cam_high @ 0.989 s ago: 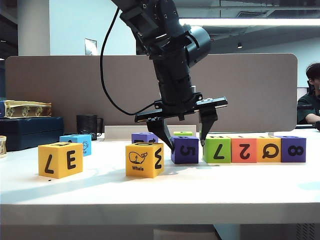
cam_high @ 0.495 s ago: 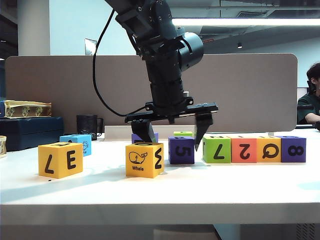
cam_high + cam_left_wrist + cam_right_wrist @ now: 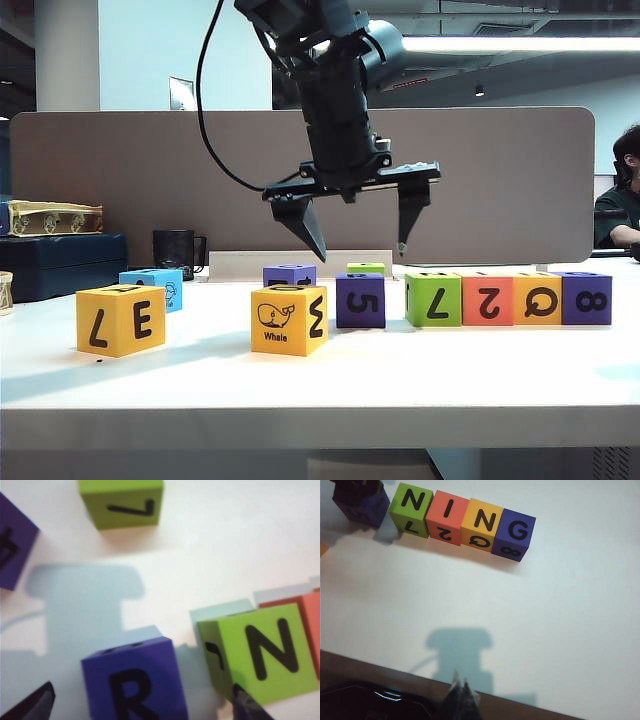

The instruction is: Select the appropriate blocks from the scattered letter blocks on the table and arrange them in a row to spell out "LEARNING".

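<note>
My left gripper [image 3: 362, 252] hangs open above the purple "5" block [image 3: 361, 300], clear of it. That block stands a narrow gap to the left of the row: green "7" [image 3: 433, 299], red-orange "2" [image 3: 487, 298], orange "Q" [image 3: 538, 297], purple "8" [image 3: 587, 298]. In the left wrist view the purple block shows "R" [image 3: 135, 680] between the wide-apart fingertips [image 3: 30, 705], beside green "N" [image 3: 260, 652]. The right wrist view reads N [image 3: 412, 507], I [image 3: 447, 517], N [image 3: 482, 522], G [image 3: 515, 532]. My right gripper [image 3: 461, 695] is shut over the table's front edge.
Loose on the white table [image 3: 400, 380] are a yellow "7/E" block [image 3: 121, 319], a blue block [image 3: 152, 283], a yellow whale "W" block [image 3: 289, 319], and behind it a purple block [image 3: 289, 274] and a green one [image 3: 366, 268]. A grey-brown divider panel [image 3: 120, 180] stands behind.
My left gripper has opened wider off the purple "5" block and risen straight above it. The block stays on the table. The right arm has not moved.
</note>
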You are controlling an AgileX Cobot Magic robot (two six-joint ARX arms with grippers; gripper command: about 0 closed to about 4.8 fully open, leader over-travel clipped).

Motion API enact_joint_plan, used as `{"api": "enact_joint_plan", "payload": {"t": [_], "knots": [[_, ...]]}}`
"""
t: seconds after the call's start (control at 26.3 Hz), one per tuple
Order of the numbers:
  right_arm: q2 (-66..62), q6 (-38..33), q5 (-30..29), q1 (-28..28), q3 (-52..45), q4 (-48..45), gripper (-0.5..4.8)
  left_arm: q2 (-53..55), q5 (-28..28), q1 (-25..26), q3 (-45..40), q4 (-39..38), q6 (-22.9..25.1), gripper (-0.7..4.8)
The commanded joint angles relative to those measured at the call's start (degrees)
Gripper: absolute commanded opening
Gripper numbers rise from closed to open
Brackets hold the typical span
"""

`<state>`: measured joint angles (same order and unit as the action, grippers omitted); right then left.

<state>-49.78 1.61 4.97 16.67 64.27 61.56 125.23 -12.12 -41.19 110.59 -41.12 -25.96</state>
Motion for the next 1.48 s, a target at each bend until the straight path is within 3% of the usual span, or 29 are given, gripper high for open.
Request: {"api": "enact_joint_plan", "payload": {"t": [0.04,0.38,0.57,0.8,0.88,0.91,1.48], "knots": [[0.1,0.1,0.3,0.0,0.2,-0.5,-0.01,-0.3,-1.0,0.5,0.9,1.2,1.7,4.69],[0.1,0.1,-0.3,0.0,0.3,-3.4,-0.01,-0.2,-0.2,2.6,0.9,7.1,6.3,4.59],[-0.3,0.1,-3.7,0.2,0.3,-6.9,-0.01,-0.2,3.1,5.2,0.9,9.6,7.1,4.57],[-4.3,0.1,-3.7,0.5,2.4,-8.7,-0.02,-0.1,6.2,5.9,0.9,15.1,9.7,4.56],[-6.4,0.1,-3.6,1.7,4.7,-8.9,-0.01,0.2,7.8,5.9,0.9,17.1,10.0,3.64],[-6.8,0.1,-3.6,1.8,5.4,-8.9,-0.01,0.5,8.3,5.9,0.9,17.7,10.0,3.5],[-9.2,0.1,-3.6,3.4,7.4,-8.1,-0.01,4.5,9.0,6.5,0.9,27.1,11.0,3.5]]}}
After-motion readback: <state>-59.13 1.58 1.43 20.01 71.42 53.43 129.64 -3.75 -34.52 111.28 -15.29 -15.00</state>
